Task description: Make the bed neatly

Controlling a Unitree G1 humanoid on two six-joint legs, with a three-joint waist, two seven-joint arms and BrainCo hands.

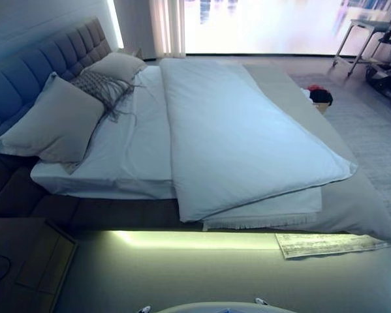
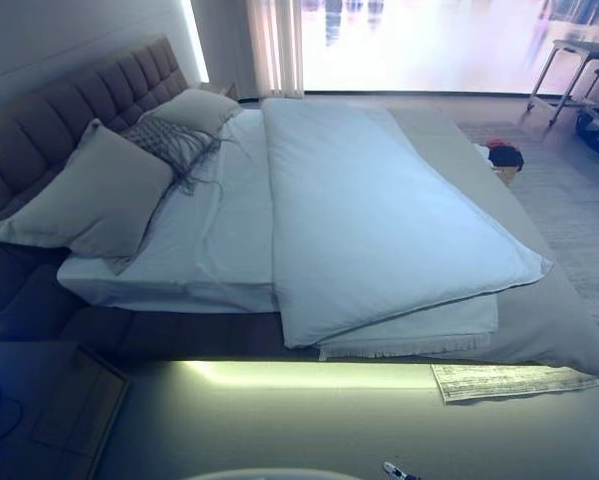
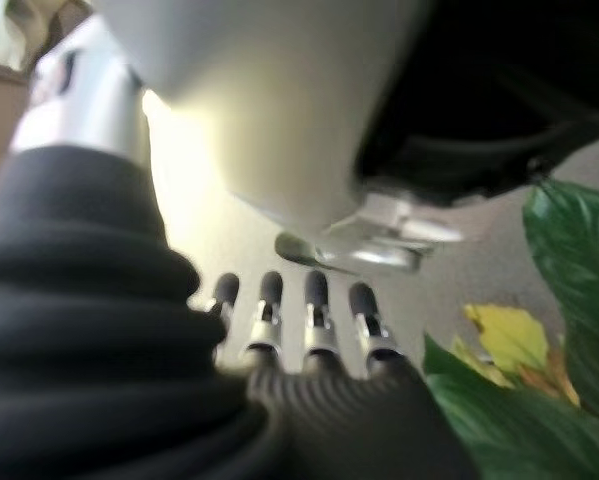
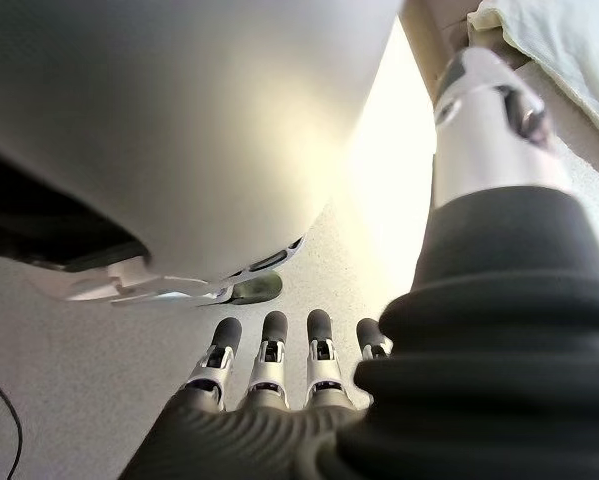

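Observation:
A bed (image 1: 84,212) with a padded headboard (image 1: 45,62) fills the eye views. A white duvet (image 1: 234,137) lies askew across it, its near corner (image 1: 342,171) over a grey bedspread (image 1: 352,202). The white sheet (image 1: 133,147) near the head is bare. Three pillows (image 1: 55,120) lean at the headboard, one with a fringe (image 1: 100,85). My left hand (image 3: 294,315) hangs down at my side, fingers straight, holding nothing. My right hand (image 4: 279,355) hangs the same way, fingers straight and empty. A bit of my right hand shows at the bottom of the eye views.
A lit strip (image 1: 195,239) runs under the bed's near side. A small rug (image 1: 329,243) lies on the floor at the bed's corner. A nightstand (image 1: 42,261) stands near left. A red and black item (image 1: 319,95) lies beyond the bed. A green plant (image 3: 539,380) is by my left hand.

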